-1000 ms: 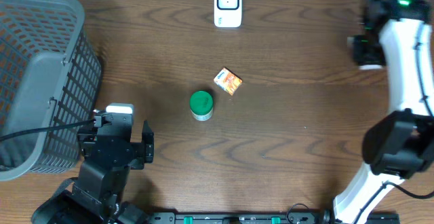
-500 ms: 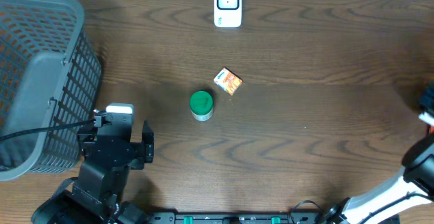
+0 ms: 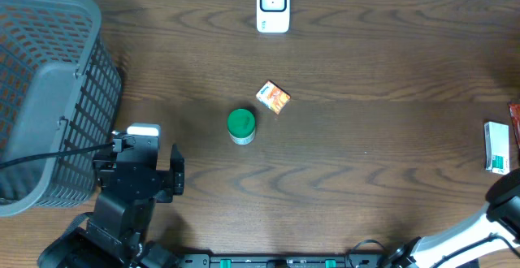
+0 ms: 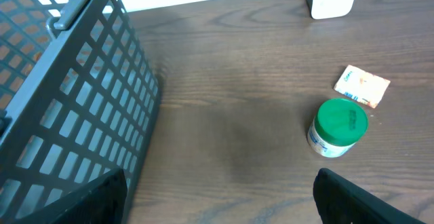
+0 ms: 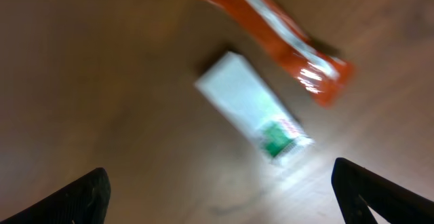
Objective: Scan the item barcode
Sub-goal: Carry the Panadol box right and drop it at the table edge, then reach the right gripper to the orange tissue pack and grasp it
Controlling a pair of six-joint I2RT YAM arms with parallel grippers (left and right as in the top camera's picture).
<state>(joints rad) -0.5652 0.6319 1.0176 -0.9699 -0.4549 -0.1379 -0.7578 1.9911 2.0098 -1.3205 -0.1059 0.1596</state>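
Right gripper (image 5: 218,180) hung over the right end of the table (image 3: 366,73), fingers spread wide with nothing between them; beneath it a white box (image 5: 254,108) with a green mark at one end lay flat on the wood, just beside an orange packet (image 5: 278,37). Left gripper (image 4: 213,187) was likewise spread and empty near the grey basket (image 4: 74,95). Green-lidded jar (image 3: 241,126) and small orange carton (image 3: 274,97) sat mid-table, near each other but apart, and the white scanner (image 3: 273,6) stood at the far edge, well apart from the white box.
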